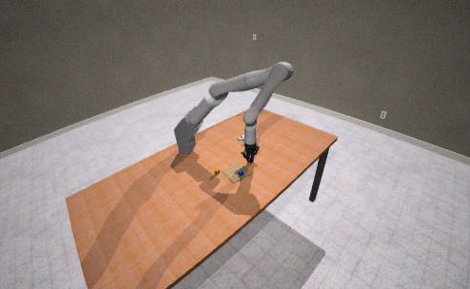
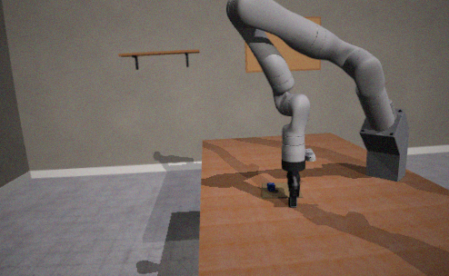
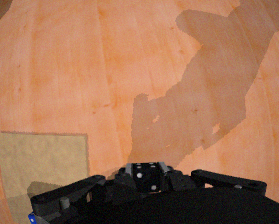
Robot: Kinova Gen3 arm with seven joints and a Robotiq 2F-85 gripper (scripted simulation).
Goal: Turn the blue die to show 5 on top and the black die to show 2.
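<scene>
A tan mat (image 1: 237, 172) lies on the wooden table. The blue die (image 1: 240, 173) sits on it; it also shows in the exterior view (image 2: 271, 186). The yellow die (image 1: 217, 171) sits on the table just off the mat's left side. My gripper (image 1: 250, 161) (image 2: 292, 202) points straight down at the mat's far right edge, fingertips close to the table. It is shut on the black die (image 3: 144, 173), which is small and dark between the fingers in the wrist view and hidden in the top and exterior views. The wrist view shows the mat (image 3: 43, 165) to the left.
The arm's grey base (image 1: 186, 137) stands on the table behind the mat. The table's right edge (image 1: 292, 183) runs a short way beyond the mat. A small white object (image 2: 309, 155) sits on the table behind the arm's wrist.
</scene>
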